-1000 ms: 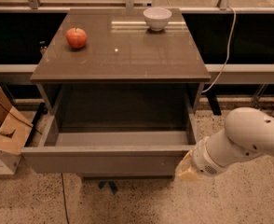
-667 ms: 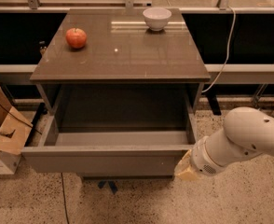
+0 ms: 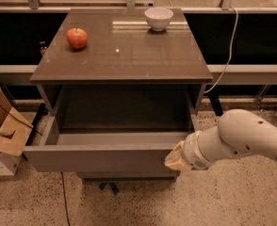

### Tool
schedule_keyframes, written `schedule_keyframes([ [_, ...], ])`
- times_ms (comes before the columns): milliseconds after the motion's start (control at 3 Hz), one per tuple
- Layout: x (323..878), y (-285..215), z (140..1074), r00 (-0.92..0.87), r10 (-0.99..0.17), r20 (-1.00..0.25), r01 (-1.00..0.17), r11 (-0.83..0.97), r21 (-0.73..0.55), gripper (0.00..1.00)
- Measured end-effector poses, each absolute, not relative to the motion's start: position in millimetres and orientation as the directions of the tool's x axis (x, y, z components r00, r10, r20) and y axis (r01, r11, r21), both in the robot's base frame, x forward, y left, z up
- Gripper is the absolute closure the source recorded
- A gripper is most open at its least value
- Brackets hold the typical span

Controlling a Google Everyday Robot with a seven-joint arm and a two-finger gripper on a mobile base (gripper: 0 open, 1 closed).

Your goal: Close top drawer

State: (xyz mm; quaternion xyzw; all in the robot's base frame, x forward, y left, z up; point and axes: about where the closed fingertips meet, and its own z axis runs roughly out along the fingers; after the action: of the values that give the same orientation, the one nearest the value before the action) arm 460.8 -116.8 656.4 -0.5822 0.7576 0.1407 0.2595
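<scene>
The top drawer [image 3: 101,159] of the grey-brown cabinet stands pulled far out toward me. Its plain flat front faces me and its lighter grey inside shows empty. My gripper [image 3: 175,160] is at the right end of the drawer front, at the level of its upper edge, and looks to be touching it. The white arm [image 3: 244,135] reaches in from the right. The lower drawer fronts are hidden behind the open drawer.
A red apple [image 3: 77,37] and a white bowl [image 3: 158,18] sit on the cabinet top [image 3: 129,60]. An open cardboard box [image 3: 4,138] stands on the floor at the left. A white cable [image 3: 229,51] hangs at the right. Speckled floor lies in front.
My gripper has moved a little left and forward, closer onto the right end of the drawer front. The drawer has slid in slightly.
</scene>
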Motion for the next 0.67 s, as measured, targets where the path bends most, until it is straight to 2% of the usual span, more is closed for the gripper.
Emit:
schedule_keyframes([
  [333, 468.0, -113.9, 656.1, -0.174, -0.805, -0.566, -0.955, 0.279, -0.104, 1.00],
  [667, 505.5, -102.7, 657.9, -0.132, -0.783, -0.608, -0.949, 0.277, -0.152, 1.00],
])
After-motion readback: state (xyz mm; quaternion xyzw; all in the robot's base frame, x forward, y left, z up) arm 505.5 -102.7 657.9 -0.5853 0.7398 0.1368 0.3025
